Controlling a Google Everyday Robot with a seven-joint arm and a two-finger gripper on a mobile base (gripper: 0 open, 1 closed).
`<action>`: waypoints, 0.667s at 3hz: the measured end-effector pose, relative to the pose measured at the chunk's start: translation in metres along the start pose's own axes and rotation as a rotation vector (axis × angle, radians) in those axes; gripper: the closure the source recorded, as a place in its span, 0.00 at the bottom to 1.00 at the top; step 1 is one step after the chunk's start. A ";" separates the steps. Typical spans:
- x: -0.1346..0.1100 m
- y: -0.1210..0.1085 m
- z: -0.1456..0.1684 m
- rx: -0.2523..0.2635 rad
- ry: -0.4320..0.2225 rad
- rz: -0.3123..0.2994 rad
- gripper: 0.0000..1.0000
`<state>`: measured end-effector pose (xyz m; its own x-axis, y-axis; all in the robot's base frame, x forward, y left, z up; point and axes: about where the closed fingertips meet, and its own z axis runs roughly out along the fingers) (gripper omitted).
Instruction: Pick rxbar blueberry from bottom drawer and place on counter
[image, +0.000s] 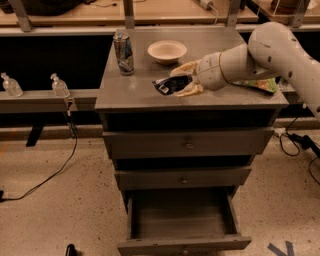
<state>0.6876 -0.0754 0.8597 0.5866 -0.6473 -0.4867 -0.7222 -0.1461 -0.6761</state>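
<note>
The rxbar blueberry (168, 85), a dark shiny wrapper, is between the fingers of my gripper (184, 80) just above the counter (130, 92) near its middle. The gripper is opening around the bar, and the white arm reaches in from the right. The bottom drawer (182, 245) stands pulled open below, and its grey inside shows nothing in it.
A drink can (123, 52) stands at the counter's back left. A white bowl (167, 51) sits at the back middle. A green chip bag (260, 84) lies at the right behind the arm. Two closed drawer fronts (187, 144) are above the open one. Cables run over the floor.
</note>
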 end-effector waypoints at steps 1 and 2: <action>-0.001 0.001 0.003 -0.003 -0.004 0.000 0.63; -0.002 0.001 0.006 -0.007 -0.008 0.000 0.40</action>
<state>0.6875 -0.0701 0.8567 0.5896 -0.6416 -0.4907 -0.7245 -0.1514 -0.6725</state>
